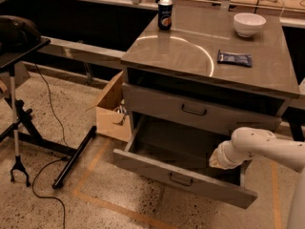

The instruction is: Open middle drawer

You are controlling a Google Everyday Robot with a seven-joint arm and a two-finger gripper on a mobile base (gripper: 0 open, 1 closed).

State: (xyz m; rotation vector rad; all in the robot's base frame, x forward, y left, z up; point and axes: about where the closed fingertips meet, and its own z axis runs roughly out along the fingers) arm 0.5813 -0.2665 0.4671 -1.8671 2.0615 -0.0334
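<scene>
Our arm enters at the right edge, in the lower right of the frame, and runs leftward, nearly level. A further white segment stands upright in the lower right corner. At its left end the arm forms a rounded joint and bends down and left. Our gripper sits at that end, right of centre in the lower half, seen only as a pale cream tip pointing left.
</scene>
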